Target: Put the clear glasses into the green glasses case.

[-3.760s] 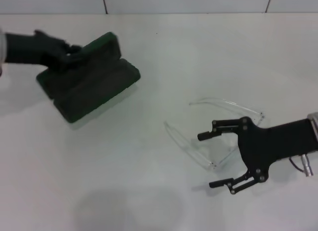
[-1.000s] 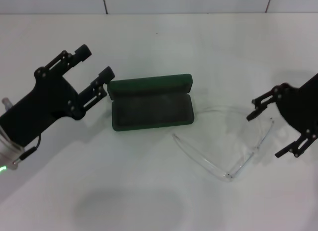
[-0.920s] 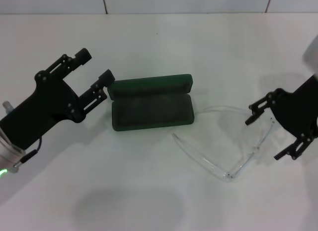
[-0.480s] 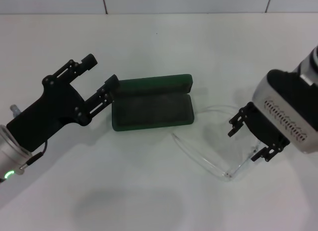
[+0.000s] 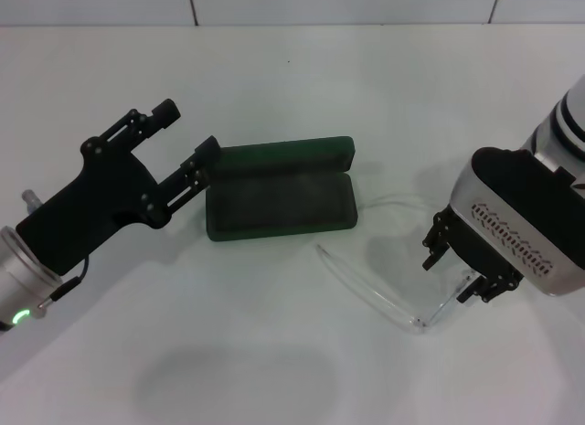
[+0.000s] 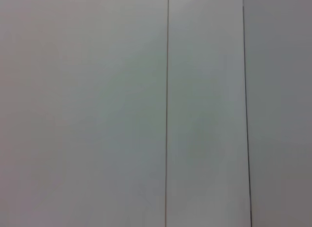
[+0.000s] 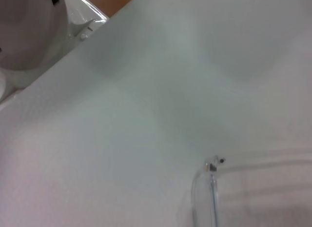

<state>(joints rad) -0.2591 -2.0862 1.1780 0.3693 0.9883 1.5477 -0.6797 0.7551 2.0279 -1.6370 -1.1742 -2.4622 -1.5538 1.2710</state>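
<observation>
The green glasses case (image 5: 279, 198) lies open at the table's middle, its lid raised at the back and its dark lining showing. Right of it lie the clear glasses (image 5: 366, 290), arms unfolded toward the case; the right wrist view shows one hinge corner of the clear glasses (image 7: 210, 166). My right gripper (image 5: 457, 265) points down over the glasses' front piece, open, with a finger on either side of the lens. My left gripper (image 5: 187, 132) hovers open beside the case's left end, one fingertip close to the lid corner.
A white table (image 5: 274, 352) carries everything, and its back edge meets a tiled wall. The left wrist view shows only a pale surface with two thin seams (image 6: 167, 110). A round white object (image 7: 19, 31) sits beyond the table edge in the right wrist view.
The case, earlier at the far left in my left gripper, now lies open at the centre. In the last second my right gripper turned downward and closed in over the glasses' front.
</observation>
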